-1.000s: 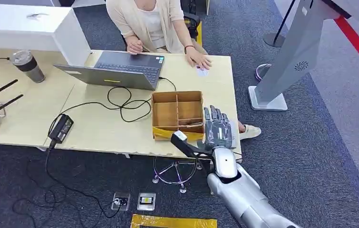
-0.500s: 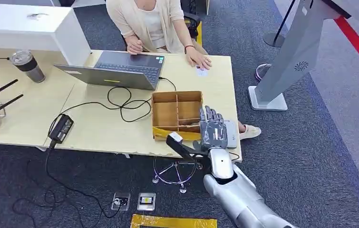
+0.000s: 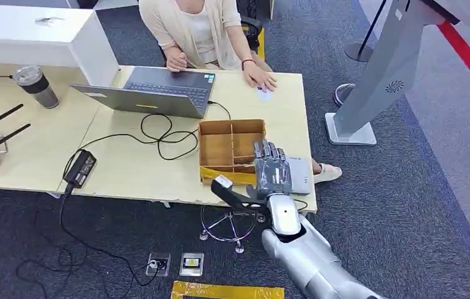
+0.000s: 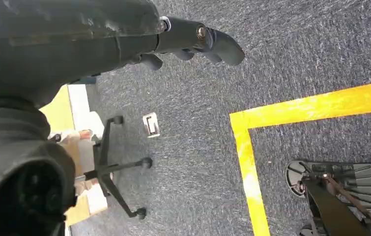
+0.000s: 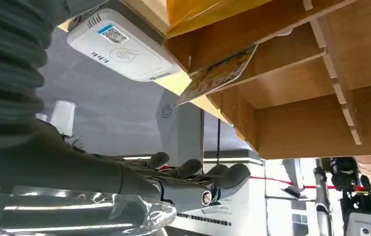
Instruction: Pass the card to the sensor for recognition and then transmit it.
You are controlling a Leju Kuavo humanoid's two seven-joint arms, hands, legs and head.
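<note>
Here the right hand (image 3: 271,171) hovers over the near right corner of the table (image 3: 126,168), fingers spread wide and holding nothing, above the edge of the wooden box (image 3: 232,149) and the white sensor (image 3: 299,175) just beside it. The card (image 5: 217,73) leans tilted in a near compartment of the box, one corner poking over the wall towards the sensor. The left hand (image 4: 193,42) hangs over the carpet, fingers loosely curled, empty.

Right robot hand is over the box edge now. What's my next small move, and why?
Probably lower the open right robot hand toward the card leaning in the near compartment of the wooden box. The hand holds nothing, and the card has not yet gone to the white reader beside the box.
</note>
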